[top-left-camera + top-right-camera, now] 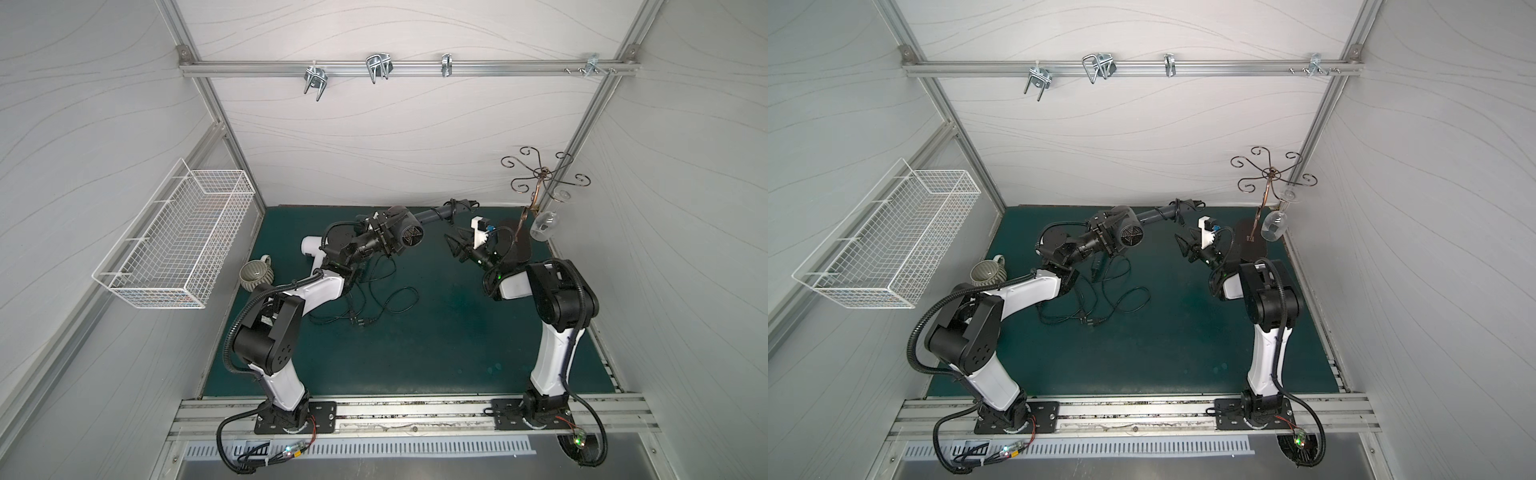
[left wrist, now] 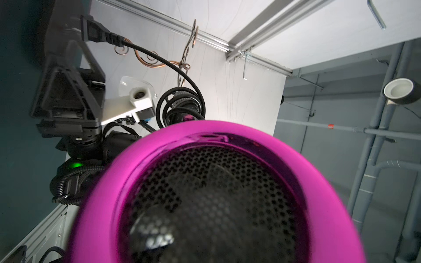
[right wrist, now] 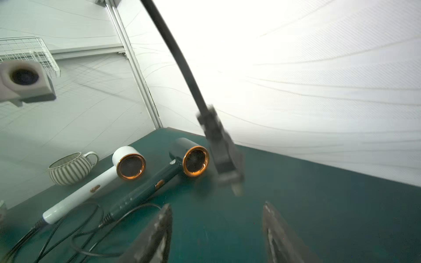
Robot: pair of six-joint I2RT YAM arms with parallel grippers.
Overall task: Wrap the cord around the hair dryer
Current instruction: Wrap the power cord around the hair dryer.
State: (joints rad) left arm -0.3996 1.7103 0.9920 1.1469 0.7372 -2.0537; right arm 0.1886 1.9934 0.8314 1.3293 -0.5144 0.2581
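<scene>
Left claw [image 1: 388, 237] clamped on raised hair dryer [image 1: 412, 237]; right claw [image 3: 218, 205] apart, plug [image 3: 224, 157] dangling near, cord [image 3: 180, 57] coiled on handle [image 1: 436, 215].

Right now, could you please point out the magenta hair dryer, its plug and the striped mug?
magenta hair dryer [image 2: 216, 193]: left wrist view, middle of its mesh grille.
plug [image 3: 224, 154]: right wrist view, its black body.
striped mug [image 3: 68, 169]: right wrist view, its ribbed side.
</scene>
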